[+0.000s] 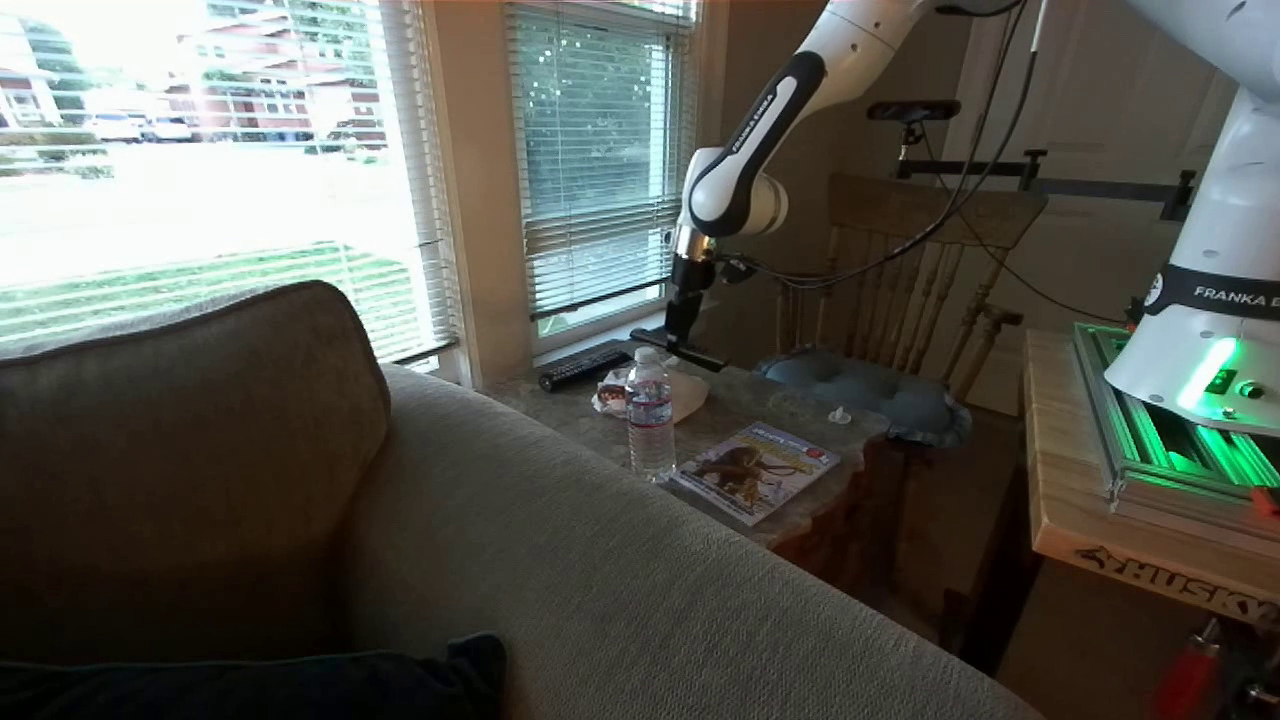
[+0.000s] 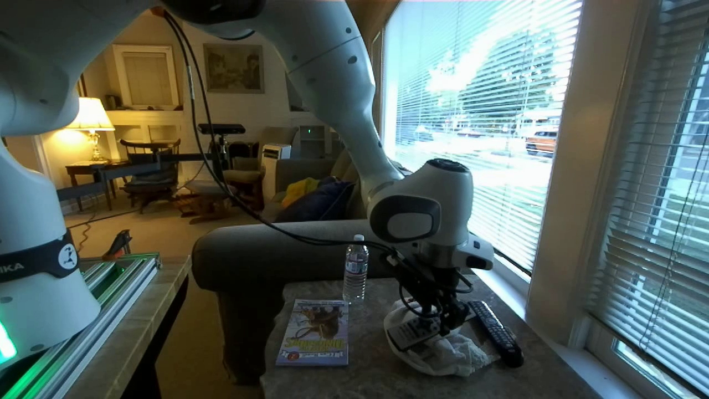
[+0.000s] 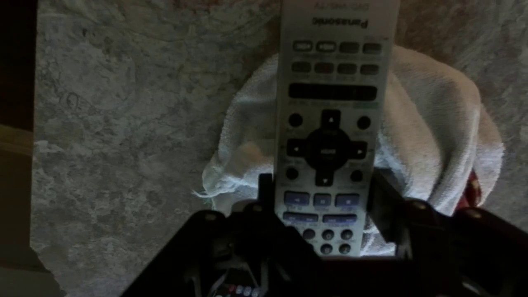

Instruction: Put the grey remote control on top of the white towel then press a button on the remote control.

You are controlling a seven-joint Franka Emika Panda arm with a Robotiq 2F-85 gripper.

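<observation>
While the grey remote control (image 3: 330, 123) hangs over the white towel (image 3: 429, 103), the hand (image 3: 324, 192) is clamped on the control's two long edges; whether the control's underside meets the towel cannot be told. Just beside the towel, a black remote (image 2: 496, 332) lies on the table (image 2: 365, 349), and farther out, in both exterior views, a water bottle (image 2: 355, 271) stands upright near the corner of a magazine (image 2: 316, 335) lying flat.
</observation>
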